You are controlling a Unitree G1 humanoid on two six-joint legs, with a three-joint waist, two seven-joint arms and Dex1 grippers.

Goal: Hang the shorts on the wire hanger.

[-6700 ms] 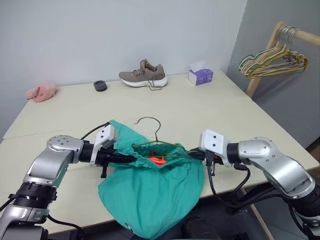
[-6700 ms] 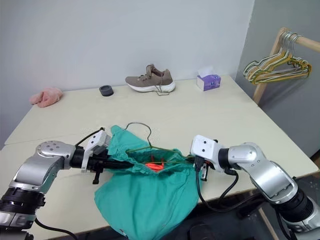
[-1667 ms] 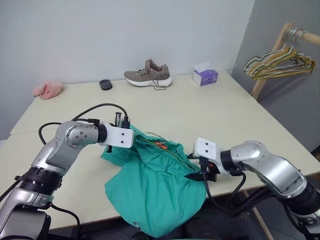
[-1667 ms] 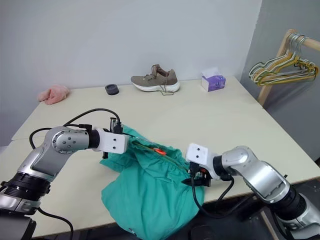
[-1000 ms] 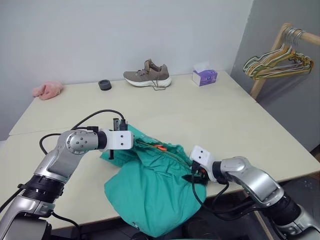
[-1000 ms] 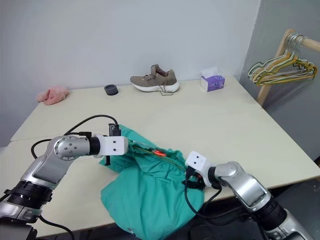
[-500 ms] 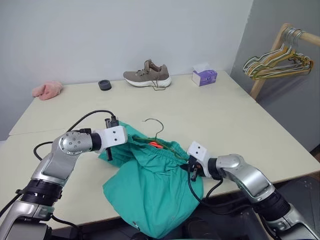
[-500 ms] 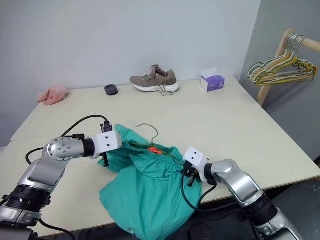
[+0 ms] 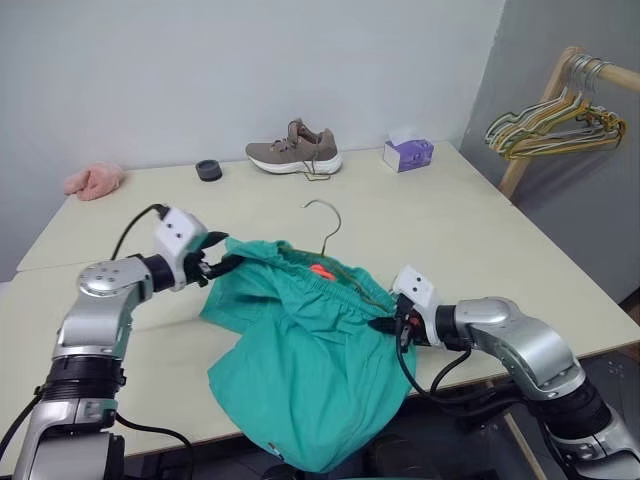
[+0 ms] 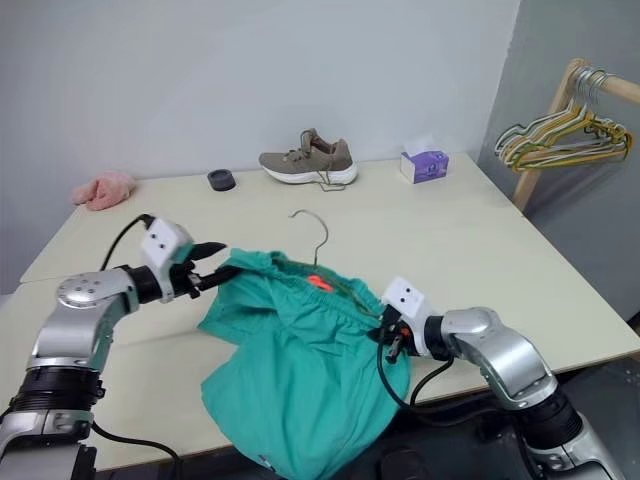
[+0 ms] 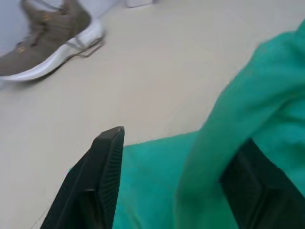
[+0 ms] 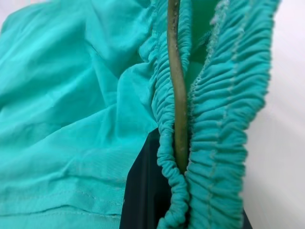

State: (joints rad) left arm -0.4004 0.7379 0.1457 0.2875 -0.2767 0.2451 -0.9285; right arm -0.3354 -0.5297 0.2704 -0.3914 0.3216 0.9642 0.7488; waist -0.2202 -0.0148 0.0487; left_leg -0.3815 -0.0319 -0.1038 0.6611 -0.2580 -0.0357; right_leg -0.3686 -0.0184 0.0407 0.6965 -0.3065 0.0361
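— While the right gripper (image 9: 388,325) is clamping its jaws on the shorts (image 9: 300,360) and wire hanger (image 9: 328,240) over the tabletop (image 9: 450,250), is the left gripper (image 9: 222,266) gaping?

— Yes; I'm guessing it's needing to regrip the waistband.

I count one pair of teal shorts (image 9: 300,340) hanging over the near edge of the counter (image 9: 450,240), with one wire hanger (image 9: 325,225) threaded through its waistband. Along the far edge of the counter I see one brown shoe (image 9: 293,150), one small black ring-shaped thing (image 9: 208,170), one purple tissue box (image 9: 408,153) and, toward the far left corner, one pink cloth (image 9: 94,181). Off the counter's right edge I count one wooden rail (image 9: 590,70) carrying one bundle of coloured hangers (image 9: 545,130); I cannot tell how many are in it.
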